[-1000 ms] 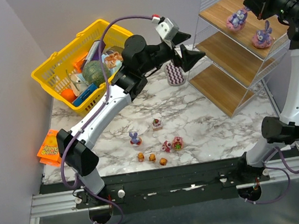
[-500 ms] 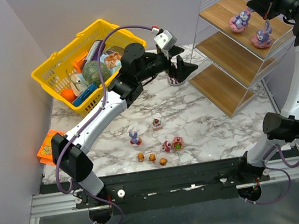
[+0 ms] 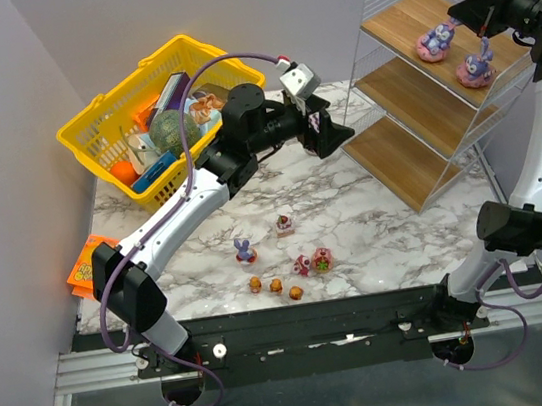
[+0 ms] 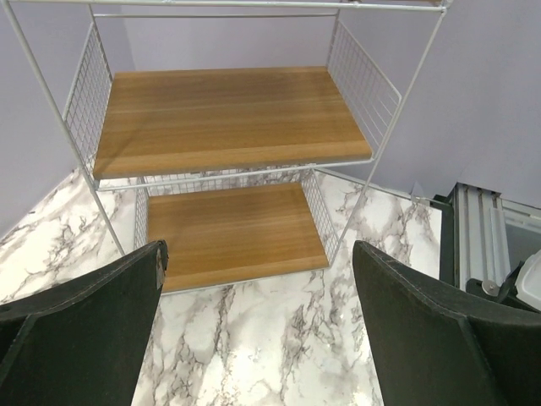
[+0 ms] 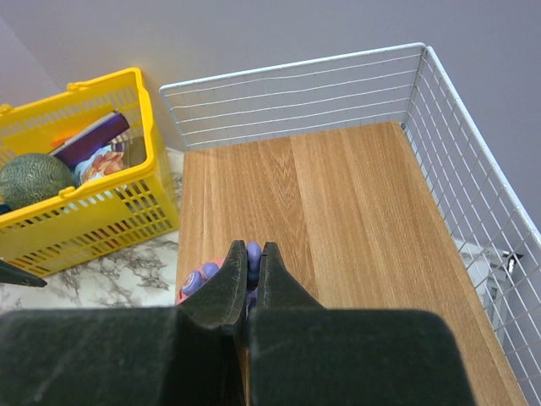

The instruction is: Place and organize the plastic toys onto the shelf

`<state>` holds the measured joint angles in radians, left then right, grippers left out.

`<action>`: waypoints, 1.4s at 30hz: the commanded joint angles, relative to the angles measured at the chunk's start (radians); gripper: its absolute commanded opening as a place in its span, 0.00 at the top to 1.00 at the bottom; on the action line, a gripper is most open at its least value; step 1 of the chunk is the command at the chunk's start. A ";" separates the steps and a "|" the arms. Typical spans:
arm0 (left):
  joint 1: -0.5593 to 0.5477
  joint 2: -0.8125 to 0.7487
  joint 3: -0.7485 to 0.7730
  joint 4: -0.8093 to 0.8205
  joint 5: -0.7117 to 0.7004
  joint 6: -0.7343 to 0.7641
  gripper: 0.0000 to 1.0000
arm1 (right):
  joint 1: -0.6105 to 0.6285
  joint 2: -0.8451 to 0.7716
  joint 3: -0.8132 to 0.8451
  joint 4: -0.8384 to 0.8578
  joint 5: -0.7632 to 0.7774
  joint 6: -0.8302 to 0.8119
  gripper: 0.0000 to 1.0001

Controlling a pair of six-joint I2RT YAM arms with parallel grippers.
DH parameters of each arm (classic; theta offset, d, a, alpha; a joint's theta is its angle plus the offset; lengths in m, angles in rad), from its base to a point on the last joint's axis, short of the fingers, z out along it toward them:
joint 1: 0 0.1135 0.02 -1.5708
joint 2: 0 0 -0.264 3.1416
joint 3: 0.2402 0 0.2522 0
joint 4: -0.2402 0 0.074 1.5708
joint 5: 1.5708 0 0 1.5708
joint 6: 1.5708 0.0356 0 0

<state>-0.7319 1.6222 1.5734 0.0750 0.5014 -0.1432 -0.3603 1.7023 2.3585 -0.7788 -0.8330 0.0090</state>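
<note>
Clutter is sitting along the left side: a flat orange packet is lying at the eight o'clock edge of the table, and a yellow basket, packed with odds and ends, is standing at ten o'clock. Toward six o'clock, seven of the plastic toys are standing loose on the marble. These are a purple bunny, a pink-and-white one at its two o'clock, two pink rounded ones close together, and three orange bears lining up just in front of them.

Over the middle of the table the left gripper is hanging with its jaws spread wide and nothing between them, facing the lower boards of the shelf. That rack is standing at the table's two o'clock corner. Two more bunnies are sitting on its top board, the far one and the near one at its four o'clock. The right gripper is hovering over that top board with its fingers pressed together. From its wrist a bunny is showing just beyond the tips, and I cannot tell whether they are touching it.
</note>
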 commanded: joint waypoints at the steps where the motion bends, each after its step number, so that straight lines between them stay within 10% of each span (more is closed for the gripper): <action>1: 0.009 -0.030 0.000 -0.011 0.005 0.001 0.01 | -0.009 0.019 0.002 0.009 -0.020 0.002 0.96; 24: 0.014 -0.025 0.002 -0.021 -0.009 -0.006 0.01 | -0.023 0.054 0.039 0.084 -0.003 0.094 0.31; 42: 0.023 -0.154 -0.144 0.032 -0.125 -0.015 0.01 | -0.035 -0.090 0.015 0.254 0.049 0.293 0.15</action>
<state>-0.7189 1.5589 1.5024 0.0727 0.4629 -0.1547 -0.3882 1.6939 2.3661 -0.5934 -0.8043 0.2459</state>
